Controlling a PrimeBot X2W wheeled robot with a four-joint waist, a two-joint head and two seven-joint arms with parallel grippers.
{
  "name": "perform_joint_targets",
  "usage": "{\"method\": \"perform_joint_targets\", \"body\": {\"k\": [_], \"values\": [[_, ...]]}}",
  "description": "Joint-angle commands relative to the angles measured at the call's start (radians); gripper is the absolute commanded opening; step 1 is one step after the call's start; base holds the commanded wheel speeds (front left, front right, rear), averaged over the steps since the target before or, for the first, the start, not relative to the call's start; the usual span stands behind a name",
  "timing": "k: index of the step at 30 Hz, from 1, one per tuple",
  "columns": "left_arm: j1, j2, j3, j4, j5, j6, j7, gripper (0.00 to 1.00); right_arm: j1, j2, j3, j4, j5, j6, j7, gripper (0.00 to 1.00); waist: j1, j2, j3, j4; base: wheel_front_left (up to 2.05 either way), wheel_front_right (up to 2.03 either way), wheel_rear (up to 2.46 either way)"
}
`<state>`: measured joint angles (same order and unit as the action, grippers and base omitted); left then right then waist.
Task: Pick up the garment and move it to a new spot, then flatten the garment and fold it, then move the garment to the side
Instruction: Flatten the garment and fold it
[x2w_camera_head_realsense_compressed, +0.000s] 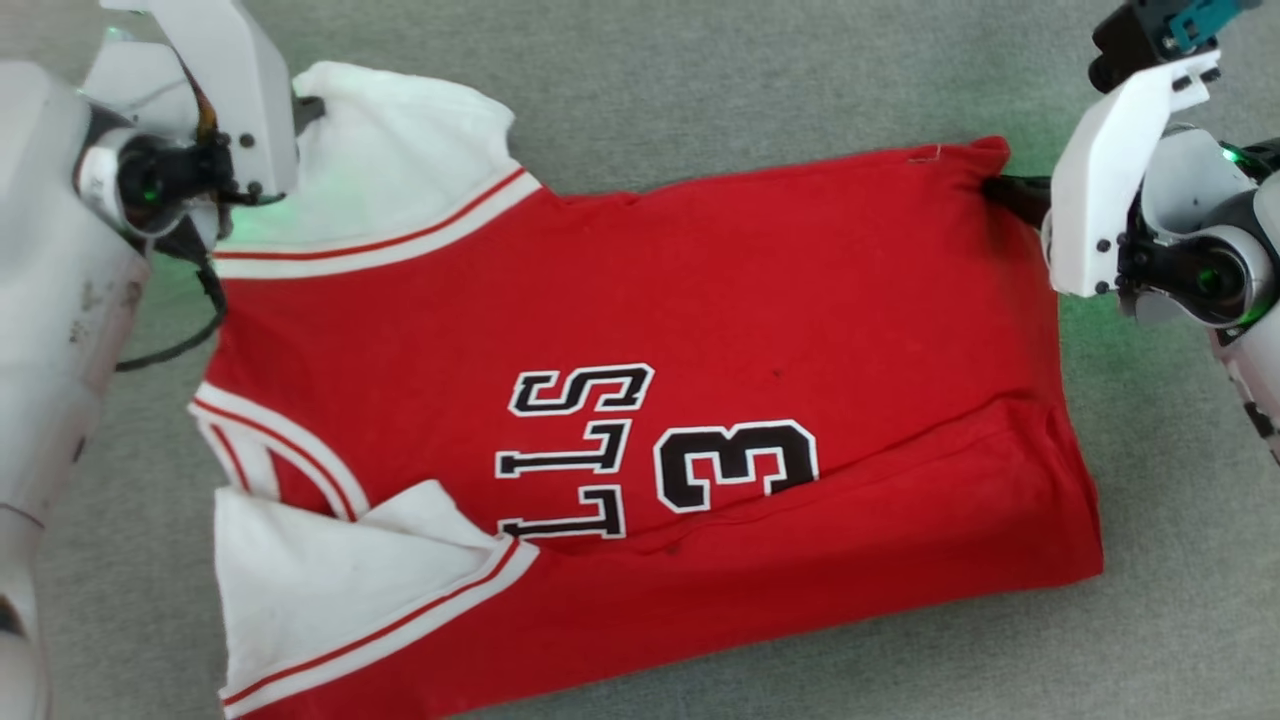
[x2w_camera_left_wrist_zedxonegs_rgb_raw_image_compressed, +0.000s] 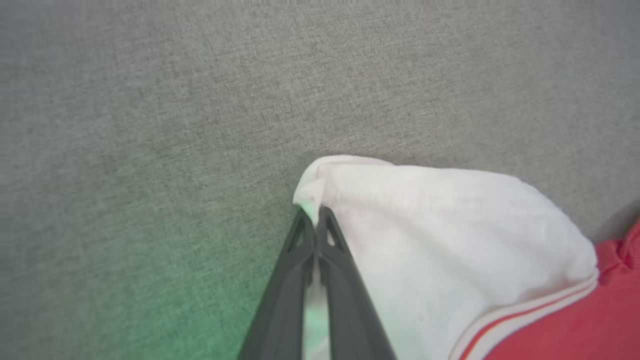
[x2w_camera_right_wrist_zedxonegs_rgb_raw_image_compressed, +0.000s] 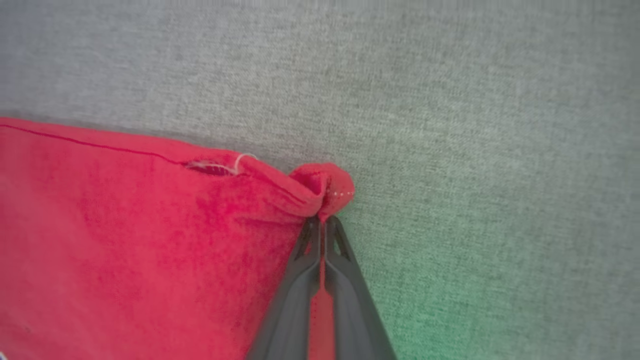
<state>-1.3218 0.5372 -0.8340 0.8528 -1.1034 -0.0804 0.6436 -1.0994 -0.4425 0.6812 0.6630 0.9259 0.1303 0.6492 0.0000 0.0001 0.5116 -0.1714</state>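
Grey fabric table (x2w_camera_head_realsense_compressed: 750, 90): left fingers (x2w_camera_left_wrist_zedxonegs_rgb_raw_image_compressed: 287, 290) and right fingers (x2w_camera_right_wrist_zedxonegs_rgb_raw_image_compressed: 295, 290) pinch thin corners of the red white-sleeved jersey garment (x2w_camera_head_realsense_compressed: 800, 280); these may slip.

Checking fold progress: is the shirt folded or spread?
Partly folded: the shirt has its near side doubled over, covering part of the lettering.

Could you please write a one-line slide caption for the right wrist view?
Right gripper shut on a bunched red corner of the garment, over a grey cloth surface.
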Motion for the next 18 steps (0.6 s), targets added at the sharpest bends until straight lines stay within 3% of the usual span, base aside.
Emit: {"method": "perform_joint_targets", "body": {"k": [1,11,18], "values": [[0.012,-0.005,0.001,0.004,-0.004,-0.010,-0.012,0.00,0.016,-0.007,0.021,-0.003,0.013,0.001,-0.019,0.00,0.0000,-0.0001,-0.024,0.023,0.00,0.00,0.00],[0.027,-0.016,0.012,-0.029,-0.038,-0.044,-0.071,0.00,0.056,-0.120,0.112,-0.075,0.062,0.000,-0.124,0.00,0.0000,-0.0001,-0.107,0.097,0.00,0.00,0.00],[0.083,0.015,-0.003,-0.123,-0.057,-0.051,-0.091,0.00,0.099,-0.208,0.169,-0.139,0.086,0.000,-0.169,0.00,0.0000,-0.0001,-0.175,0.145,0.00,0.00,0.00]]}}
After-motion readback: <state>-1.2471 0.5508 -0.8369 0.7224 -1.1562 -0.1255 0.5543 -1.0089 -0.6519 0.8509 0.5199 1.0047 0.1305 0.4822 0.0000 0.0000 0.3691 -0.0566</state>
